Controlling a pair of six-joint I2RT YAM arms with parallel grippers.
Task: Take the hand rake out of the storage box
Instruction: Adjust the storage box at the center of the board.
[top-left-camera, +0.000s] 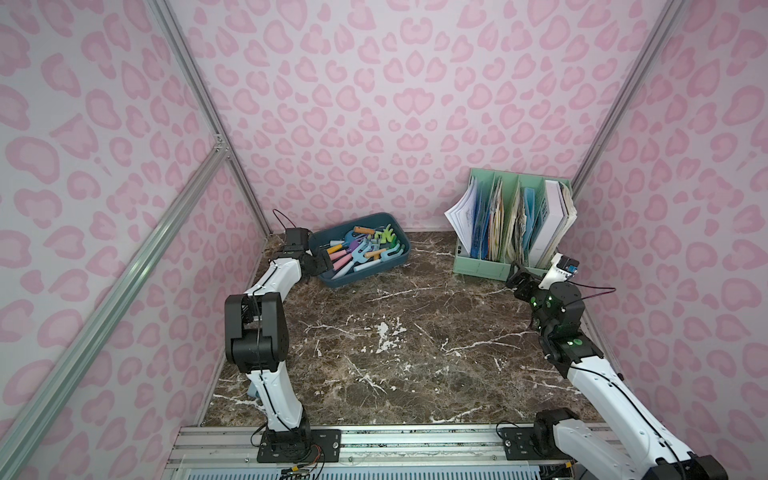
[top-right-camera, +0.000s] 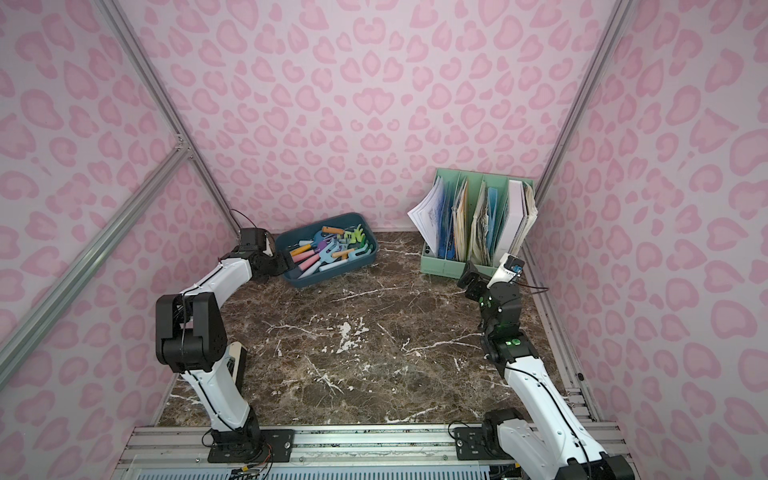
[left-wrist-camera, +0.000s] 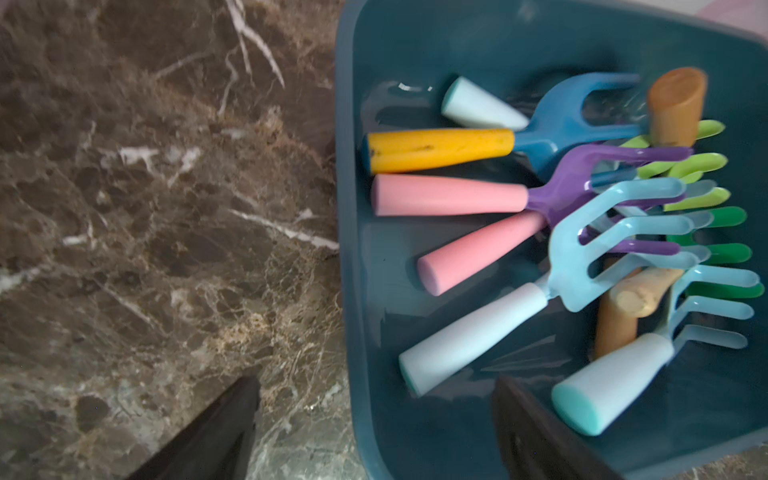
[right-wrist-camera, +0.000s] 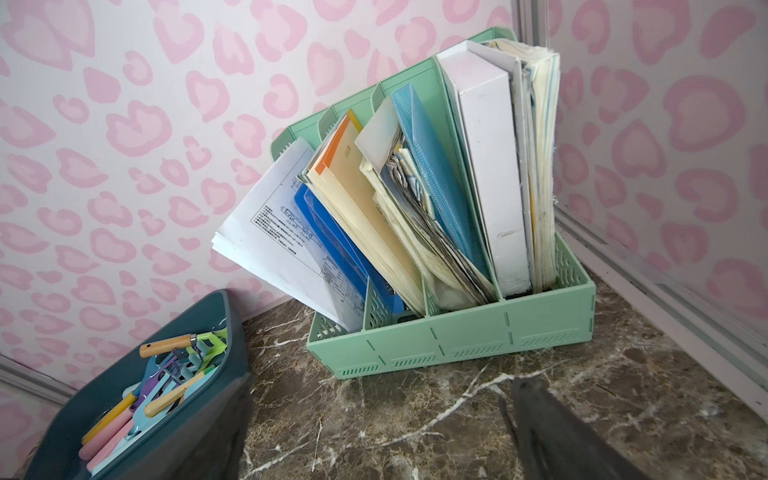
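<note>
Pink spotted walls close in the brown marble table (top-left-camera: 395, 332) on three sides. In both top views the storage box (top-left-camera: 361, 277) (top-right-camera: 332, 279) sits at the table's far left, close to the back wall, heaped with coloured hand rakes (top-left-camera: 361, 249). The left claw (top-left-camera: 322, 266) (top-right-camera: 286, 264) is at the box's near-left end, over its rim; how wide it stands is hard to judge from up here. The right claw (top-left-camera: 517, 280) hangs well apart on the far right, just before a mint-green file organizer (top-left-camera: 482, 266). A broad stretch of marble spreads between the two arms.

The left wrist view is somewhat blurred. The left claw (left-wrist-camera: 378, 386) stands fairly wide and grips nothing. It straddles the box's wall (left-wrist-camera: 345, 166), with one finger (left-wrist-camera: 224, 419) over the marble outside and the other over the box's floor. A pale blue hand rake (left-wrist-camera: 473, 338) with a white handle lies just ahead of the inner finger, and a second white handle with a teal end (left-wrist-camera: 606, 386) lies just beside it; I cannot tell whether they touch. Pink and yellow handles point toward the same wall, with the tines tangled deeper in the box.

From the right wrist, the right claw (right-wrist-camera: 382, 384) is spread wide and empty above the marble, facing the organizer (right-wrist-camera: 457, 340). The storage box (right-wrist-camera: 235, 328) stands off beside one finger, with the rakes inside.
</note>
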